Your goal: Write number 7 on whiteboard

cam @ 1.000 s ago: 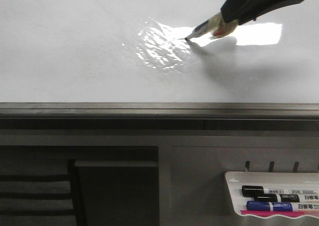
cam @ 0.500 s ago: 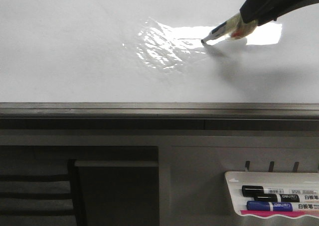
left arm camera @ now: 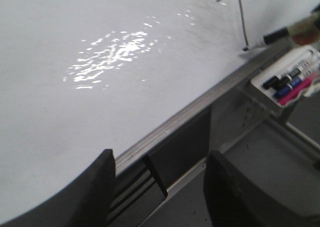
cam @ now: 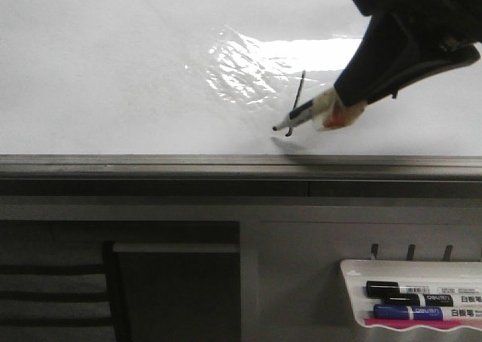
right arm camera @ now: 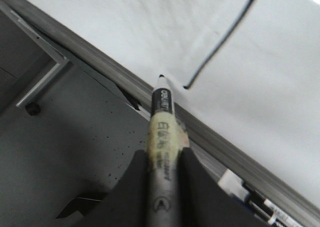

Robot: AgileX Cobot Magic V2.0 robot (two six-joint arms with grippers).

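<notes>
The whiteboard point(cam: 113, 71) fills the upper front view, with a glare patch and a grey bottom rail point(cam: 226, 165). The number 7 point(cam: 298, 99) shows on it as a dark downstroke ending in a small hook; it also shows in the left wrist view point(left arm camera: 242, 19) and the right wrist view point(right arm camera: 220, 42). My right gripper point(cam: 343, 105) is shut on a taped marker point(cam: 301, 117), whose tip sits at the foot of the stroke. In the right wrist view the marker point(right arm camera: 162, 122) sits between the fingers point(right arm camera: 135, 182). My left gripper point(left arm camera: 160, 184) is open and empty near the board's bottom rail.
A white marker tray point(cam: 414, 282) with black and blue markers point(cam: 410, 300) hangs below the board at the lower right; it also shows in the left wrist view point(left arm camera: 287, 74). A dark chair back point(cam: 173, 289) stands below the rail.
My right gripper has drawn the marker rightward along the top stroke, then down and to the left, leaving a dark downstroke. The marker tip is now near the bottom rail.
</notes>
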